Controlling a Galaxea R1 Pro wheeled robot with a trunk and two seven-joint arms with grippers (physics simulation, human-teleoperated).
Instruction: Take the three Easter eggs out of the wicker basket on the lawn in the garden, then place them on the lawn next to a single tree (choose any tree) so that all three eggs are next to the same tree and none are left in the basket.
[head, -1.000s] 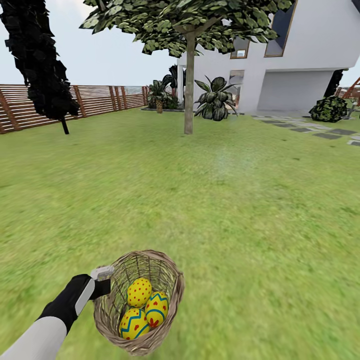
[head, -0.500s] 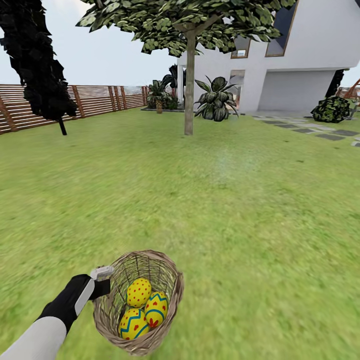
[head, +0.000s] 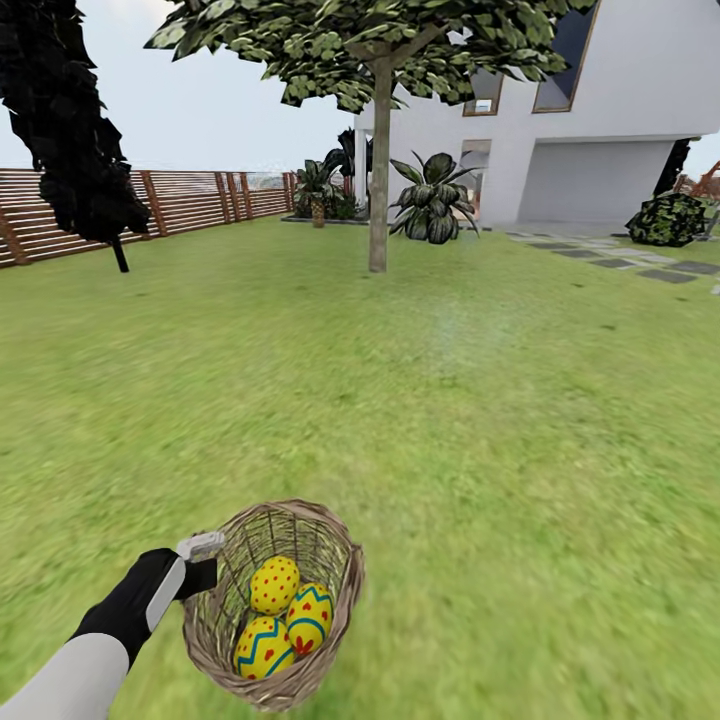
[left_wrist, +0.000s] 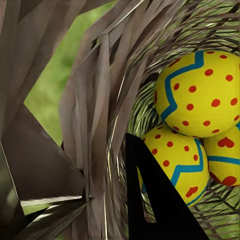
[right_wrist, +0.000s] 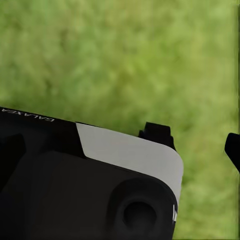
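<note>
Our left jaws (head: 203, 560) clamp the wicker basket (head: 330, 560) rim at its nine o'clock; three Easter eggs (head: 275, 584) sit inside. Our right jaws (right_wrist: 197, 142) stand apart over lawn (head: 480, 420).

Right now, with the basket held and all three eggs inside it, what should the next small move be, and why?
Probably keep rolling forward toward the tree. The left gripper grips the wicker basket by its rim, the three Easter eggs lie inside, and a wide stretch of lawn separates them from the trunk. Unloading here would leave the eggs far from any tree.
</note>
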